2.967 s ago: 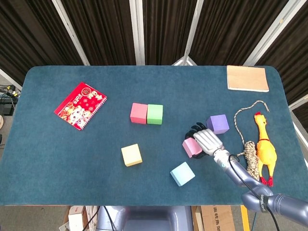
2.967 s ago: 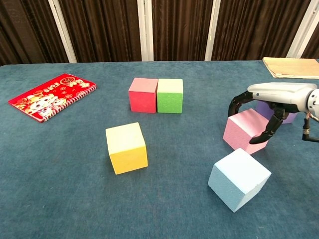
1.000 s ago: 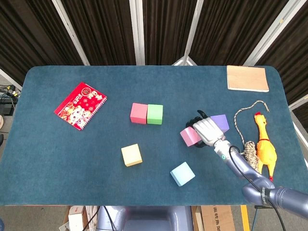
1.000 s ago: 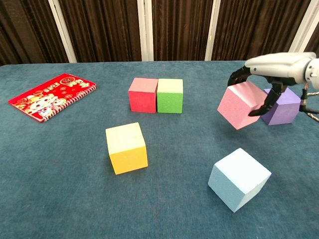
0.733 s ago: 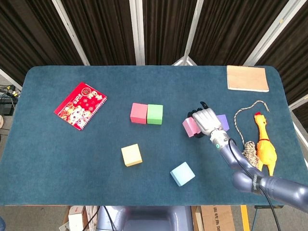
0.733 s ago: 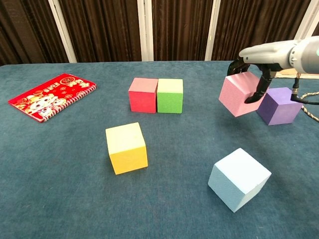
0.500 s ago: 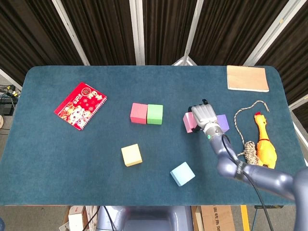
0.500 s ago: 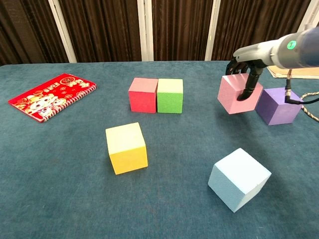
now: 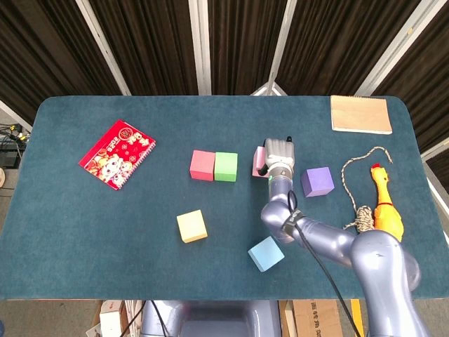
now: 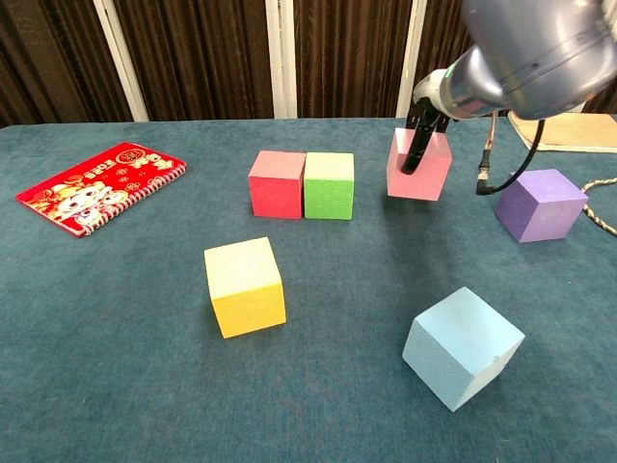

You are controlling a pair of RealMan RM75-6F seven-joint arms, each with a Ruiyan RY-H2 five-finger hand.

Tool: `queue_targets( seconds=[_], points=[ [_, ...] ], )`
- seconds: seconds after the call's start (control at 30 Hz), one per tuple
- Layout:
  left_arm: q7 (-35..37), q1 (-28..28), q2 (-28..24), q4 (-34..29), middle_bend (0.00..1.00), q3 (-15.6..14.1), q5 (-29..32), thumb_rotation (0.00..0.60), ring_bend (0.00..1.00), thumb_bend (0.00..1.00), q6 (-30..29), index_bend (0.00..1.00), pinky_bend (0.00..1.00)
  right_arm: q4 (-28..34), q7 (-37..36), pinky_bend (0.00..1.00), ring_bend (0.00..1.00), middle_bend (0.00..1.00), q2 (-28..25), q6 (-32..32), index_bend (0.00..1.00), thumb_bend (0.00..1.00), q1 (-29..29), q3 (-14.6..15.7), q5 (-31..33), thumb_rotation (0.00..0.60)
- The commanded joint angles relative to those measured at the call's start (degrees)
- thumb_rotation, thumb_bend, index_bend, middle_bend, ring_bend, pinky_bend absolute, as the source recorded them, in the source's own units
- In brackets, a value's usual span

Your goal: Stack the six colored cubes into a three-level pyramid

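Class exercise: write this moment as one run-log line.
right hand: holds pink cube | position: right of green cube, gap between | left hand: not in view | stacked: none

Six cubes, one of each colour: red cube [image 9: 202,165], green cube [image 9: 226,166], pink cube [image 10: 419,164], purple cube [image 9: 317,181], yellow cube [image 9: 191,226], light blue cube [image 9: 266,253]. One red spiral notebook [image 9: 117,154]. One tan pad [image 9: 360,114]. One rubber chicken [image 9: 385,209]. One rope [image 9: 359,195]. One robot hand [image 9: 278,155] in view, the right.
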State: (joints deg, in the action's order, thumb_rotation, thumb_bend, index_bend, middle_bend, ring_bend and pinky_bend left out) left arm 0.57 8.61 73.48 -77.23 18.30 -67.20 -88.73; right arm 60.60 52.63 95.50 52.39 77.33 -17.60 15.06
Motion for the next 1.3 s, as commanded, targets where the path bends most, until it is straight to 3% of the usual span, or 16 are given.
queue_targets(
  seconds=[0.03,0.7,1.3],
  points=[
    [0.0,0.0,0.0,0.1,0.12,0.1,0.1,0.6,0.01,0.32,0.2,0.15,0.0,-2.0,2.0,0.0,0.33,0.52,1.8,1.3,0.55,0.8,0.4,-1.3,-0.1,0.6],
    [1.2,-0.2,-0.4,-0.1,0.12,0.4,0.2,0.6,0.01,0.32,0.8,0.15,0.0,-2.7,9.9,0.0,0.33,0.52,5.9,3.2,0.55,0.8,-0.7,-8.8,-0.9,0.6],
    [1.8,-0.3,-0.7,-0.2,0.11,0.6,0.5,0.6,0.01,0.32,1.3,0.15,0.0,-6.1,13.3,0.0,0.33,0.52,10.0,4.6,0.55,0.8,-1.9,-12.3,-4.4,0.6]
  ],
)
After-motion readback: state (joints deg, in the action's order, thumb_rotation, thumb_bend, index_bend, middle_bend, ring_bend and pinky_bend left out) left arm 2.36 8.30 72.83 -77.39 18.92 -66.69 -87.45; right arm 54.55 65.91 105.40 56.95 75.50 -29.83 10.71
